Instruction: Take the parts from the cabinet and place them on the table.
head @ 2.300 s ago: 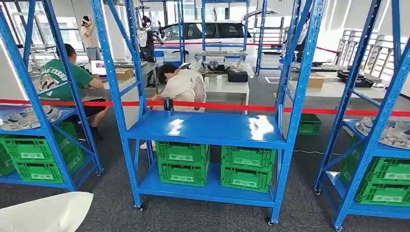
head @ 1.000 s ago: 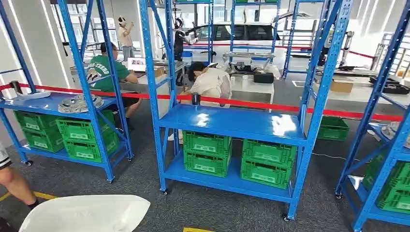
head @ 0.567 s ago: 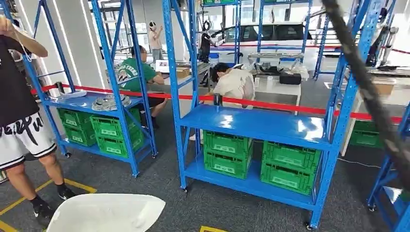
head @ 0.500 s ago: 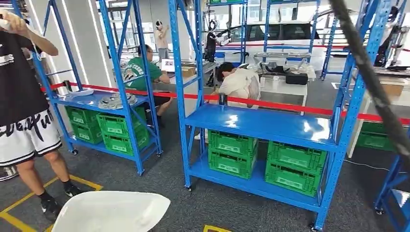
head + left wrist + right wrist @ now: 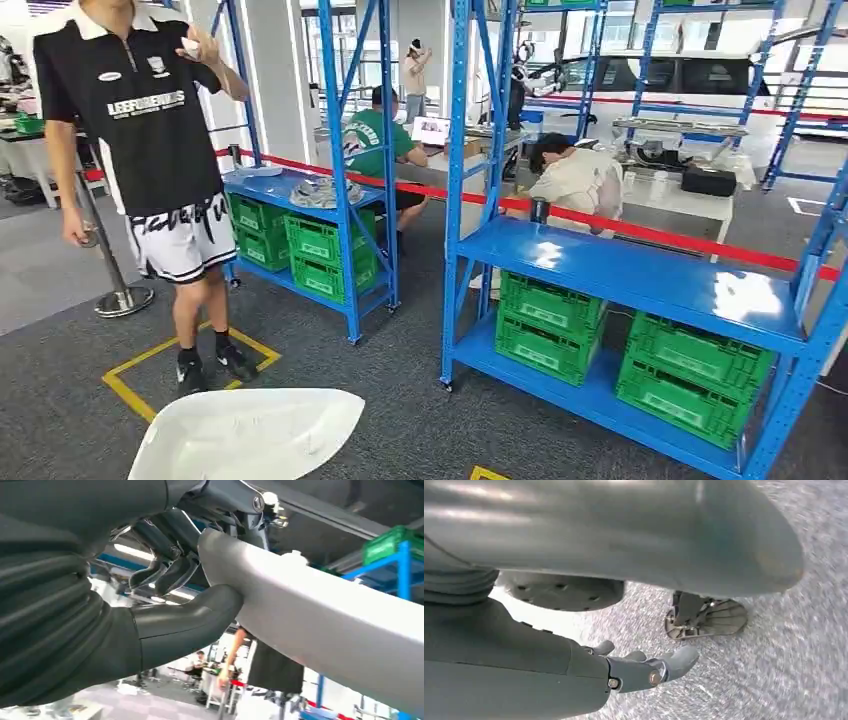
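Large white curved panel [image 5: 245, 435] cut off by head view's lower edge; grey carpet floor [image 5: 774, 645] motion-blurred in right wrist view.

The left robot hand [image 5: 170, 580] has a dark grey cover with deep ribs, like a soft folded sleeve. From that cover sticks out a thick, smooth grey thumb. Next to the thumb are thinner, darker fingers [image 5: 150, 575] that look shiny. The right robot hand [image 5: 634, 667] is grey too, with a smooth wide cover. Its fingers [image 5: 679, 660] are light grey with round tips, and small round brass-coloured screws sit beside them.
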Action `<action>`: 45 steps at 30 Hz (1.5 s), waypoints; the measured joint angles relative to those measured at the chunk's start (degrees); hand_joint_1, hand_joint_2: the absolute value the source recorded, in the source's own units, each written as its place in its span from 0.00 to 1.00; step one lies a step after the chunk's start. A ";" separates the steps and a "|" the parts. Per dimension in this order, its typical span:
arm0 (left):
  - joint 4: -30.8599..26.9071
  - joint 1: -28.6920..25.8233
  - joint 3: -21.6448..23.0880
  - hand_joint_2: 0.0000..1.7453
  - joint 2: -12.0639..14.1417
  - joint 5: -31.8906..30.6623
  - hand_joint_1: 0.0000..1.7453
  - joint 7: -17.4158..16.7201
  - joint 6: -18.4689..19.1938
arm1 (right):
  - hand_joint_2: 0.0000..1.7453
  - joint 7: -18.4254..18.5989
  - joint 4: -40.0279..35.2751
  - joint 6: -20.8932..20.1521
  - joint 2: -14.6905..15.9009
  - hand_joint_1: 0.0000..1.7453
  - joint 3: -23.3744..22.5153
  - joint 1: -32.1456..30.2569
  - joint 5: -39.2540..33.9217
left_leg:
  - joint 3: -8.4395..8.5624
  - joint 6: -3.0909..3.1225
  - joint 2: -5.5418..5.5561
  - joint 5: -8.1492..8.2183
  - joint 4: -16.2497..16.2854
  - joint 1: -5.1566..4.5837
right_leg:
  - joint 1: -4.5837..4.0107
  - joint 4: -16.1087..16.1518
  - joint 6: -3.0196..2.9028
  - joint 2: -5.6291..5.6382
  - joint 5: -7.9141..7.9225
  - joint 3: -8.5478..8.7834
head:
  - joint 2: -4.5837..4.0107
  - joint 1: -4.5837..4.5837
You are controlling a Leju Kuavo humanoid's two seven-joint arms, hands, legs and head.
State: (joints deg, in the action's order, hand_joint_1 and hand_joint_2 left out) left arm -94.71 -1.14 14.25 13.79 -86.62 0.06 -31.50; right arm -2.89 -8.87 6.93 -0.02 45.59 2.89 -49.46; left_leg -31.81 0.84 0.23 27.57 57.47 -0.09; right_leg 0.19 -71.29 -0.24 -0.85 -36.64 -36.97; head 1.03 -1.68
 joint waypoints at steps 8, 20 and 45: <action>-8.56 -12.77 -5.09 1.00 1.77 0.13 1.00 -3.25 -3.43 | 0.00 -0.46 0.02 0.00 0.37 0.00 2.64 0.06 2.82 | -1.26 -1.53 6.27 0.35 1.87 0.10 | 0.75 11.05 -0.17 5.01 6.19 4.98 | 0.00 0.00; -12.96 -11.80 0.03 1.00 2.49 -0.02 1.00 -9.75 5.81 | 0.00 -2.29 0.02 -0.11 2.10 0.00 3.67 0.06 1.42 | -4.07 -3.87 -0.71 3.34 9.26 0.72 | 0.26 12.11 -2.29 -4.85 6.96 4.98 | 0.00 -0.15; -13.79 -17.72 -15.28 1.00 -9.62 -0.02 1.00 11.02 -3.63 | 0.00 -8.00 -0.04 -0.28 2.73 0.00 6.60 0.26 0.19 | -4.62 -3.79 1.20 5.09 8.41 0.63 | 0.78 11.92 -2.09 0.23 7.25 4.85 | 0.00 -0.33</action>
State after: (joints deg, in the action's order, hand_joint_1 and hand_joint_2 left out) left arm -108.50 -18.86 -1.03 4.17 -86.64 11.08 -35.12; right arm -10.88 -8.92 6.64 2.71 52.19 3.15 -49.27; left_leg -36.43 -2.95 1.43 32.66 65.88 0.54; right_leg 0.96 -59.37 -2.33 -0.63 -29.39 -32.12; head 1.03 -2.01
